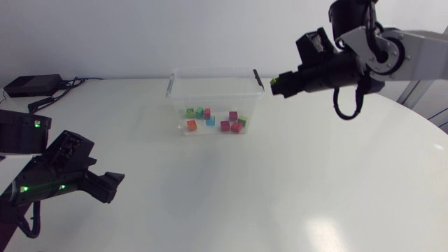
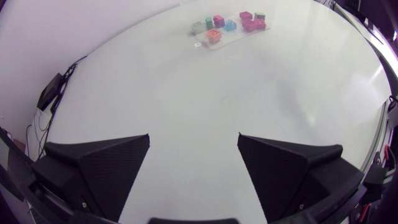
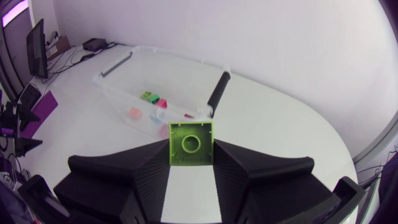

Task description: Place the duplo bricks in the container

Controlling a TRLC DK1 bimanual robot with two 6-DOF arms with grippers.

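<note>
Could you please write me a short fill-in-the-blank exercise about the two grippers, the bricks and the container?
1. The matte black right gripper is shut on one square plastic duplo brick, whose colour is lime ____.
2. The matte black left gripper is open and holds ____.
3. The small coloured bricks lie ____ the clear plastic container.

Missing words: green; nothing; inside.

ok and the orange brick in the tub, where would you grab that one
Its two opposite side faces, coming straight down through the open top: the clear container walls block any sideways approach. The orange brick lies close to the front wall, so probably pinch the two faces square to that wall.
</note>
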